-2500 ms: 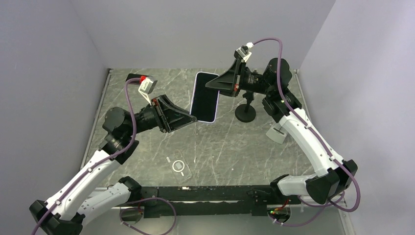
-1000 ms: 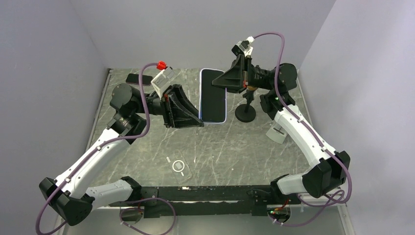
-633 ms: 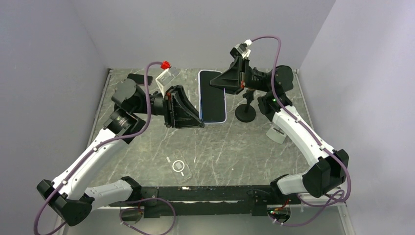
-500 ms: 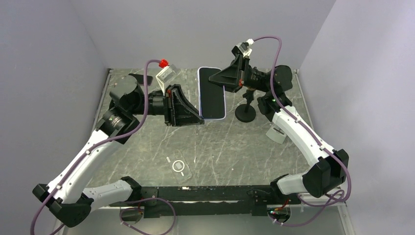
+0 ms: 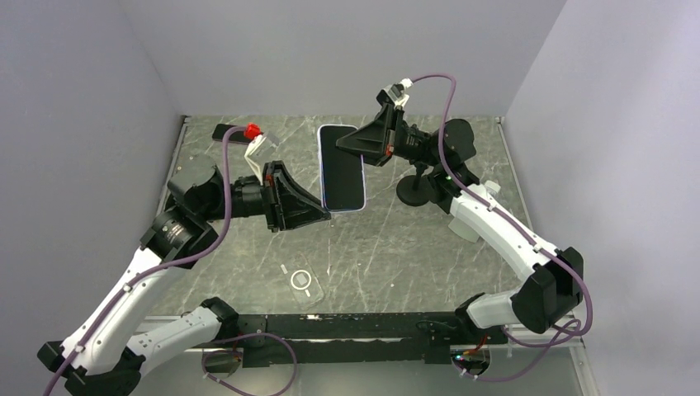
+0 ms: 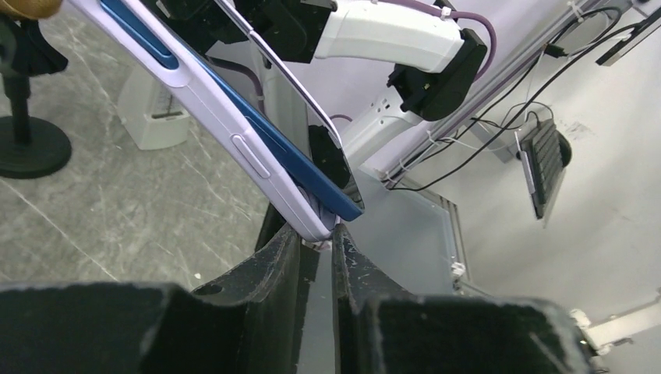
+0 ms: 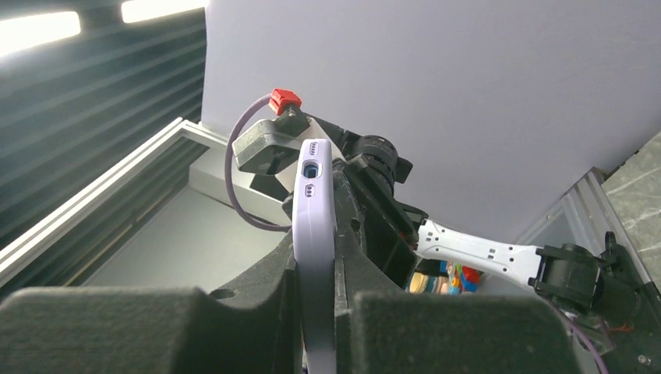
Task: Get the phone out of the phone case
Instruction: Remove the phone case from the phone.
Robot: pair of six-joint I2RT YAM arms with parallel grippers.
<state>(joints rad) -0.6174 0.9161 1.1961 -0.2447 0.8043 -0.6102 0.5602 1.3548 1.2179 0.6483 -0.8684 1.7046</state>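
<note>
Phone point(image 5: 342, 167) held aloft above table point(image 5: 396, 247): left fingers point(image 6: 281, 253) pinch its lower corner, right fingers point(image 7: 265, 280) clamp its upper edge. Its case is still partly on; another case lies on table, near arm bases. Risk: slim corner pinch slips, or arms pull unevenly, and phone drops.

No legible text, brand or number; none on phone point(image 5: 342, 169) or phone case point(image 5: 302, 280)

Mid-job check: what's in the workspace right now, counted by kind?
Phones: 2 (blue phone in lavender case, held aloft; darker phone, lying at the far left)
Phone cases: 2 (lavender, partly on the held phone; clear, lying empty)
Black stand: 1
White holder: 1
Total: 6
</note>
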